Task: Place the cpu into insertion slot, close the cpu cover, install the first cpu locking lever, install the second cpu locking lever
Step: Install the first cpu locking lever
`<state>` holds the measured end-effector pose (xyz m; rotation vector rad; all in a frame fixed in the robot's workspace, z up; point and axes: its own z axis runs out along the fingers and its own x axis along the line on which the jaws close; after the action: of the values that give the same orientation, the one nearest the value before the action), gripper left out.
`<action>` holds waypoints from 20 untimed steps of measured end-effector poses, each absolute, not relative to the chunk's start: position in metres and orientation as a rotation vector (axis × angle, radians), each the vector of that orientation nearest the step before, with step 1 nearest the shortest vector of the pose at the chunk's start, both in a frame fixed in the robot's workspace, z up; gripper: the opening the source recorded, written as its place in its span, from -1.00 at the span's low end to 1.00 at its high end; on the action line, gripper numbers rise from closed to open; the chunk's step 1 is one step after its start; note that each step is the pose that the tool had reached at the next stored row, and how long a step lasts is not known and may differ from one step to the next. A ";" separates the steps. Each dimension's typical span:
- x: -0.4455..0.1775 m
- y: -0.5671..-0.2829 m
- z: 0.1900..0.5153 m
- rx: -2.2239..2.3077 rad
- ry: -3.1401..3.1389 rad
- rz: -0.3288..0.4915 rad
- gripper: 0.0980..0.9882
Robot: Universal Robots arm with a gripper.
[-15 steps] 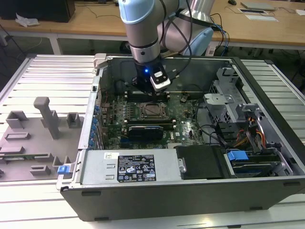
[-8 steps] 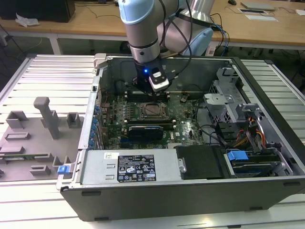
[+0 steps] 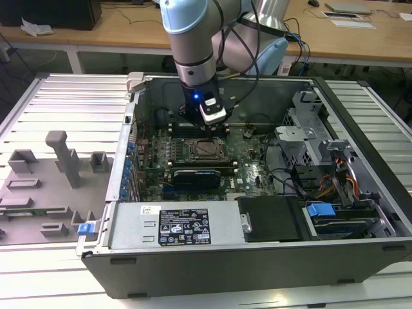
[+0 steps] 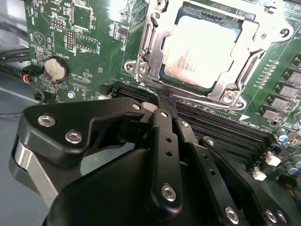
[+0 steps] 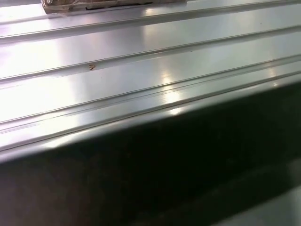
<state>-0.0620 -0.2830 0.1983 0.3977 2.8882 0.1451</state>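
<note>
Under the closed cpu cover [image 4: 149,44], cpu [image 4: 200,49] flat, silver top upward; pincer [image 4: 159,102] clenched empty alongside.

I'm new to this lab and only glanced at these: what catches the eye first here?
The pale blue robot arm reaches down into the open computer case on the ribbed metal table. In the second wrist view, the silver cpu lies framed by its metal cover, just beyond the black gripper.
</note>
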 end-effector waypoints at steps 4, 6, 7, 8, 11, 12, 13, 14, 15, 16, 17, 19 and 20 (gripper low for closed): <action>-0.062 -0.283 0.198 0.407 2.886 0.144 -0.98; -0.062 -0.283 0.198 0.407 2.886 0.144 -0.98; -0.062 -0.283 0.198 0.407 2.886 0.144 -0.98; -0.062 -0.283 0.198 0.407 2.886 0.144 -0.98; -0.062 -0.284 0.198 0.407 2.886 0.143 -0.98; -0.062 -0.284 0.198 0.407 2.886 0.146 -0.98; -0.062 -0.285 0.198 0.407 2.886 0.145 -0.98; -0.062 -0.285 0.198 0.408 2.886 0.144 -0.98; -0.062 -0.285 0.198 0.408 2.886 0.144 -0.98; -0.062 -0.285 0.198 0.407 2.886 0.144 -0.98; -0.062 -0.285 0.198 0.407 2.886 0.144 -0.98; -0.062 -0.285 0.198 0.408 2.886 0.148 -0.98; -0.062 -0.285 0.198 0.408 2.886 0.148 -0.98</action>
<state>-0.0619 -0.2852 0.1977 0.4079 2.8862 0.1482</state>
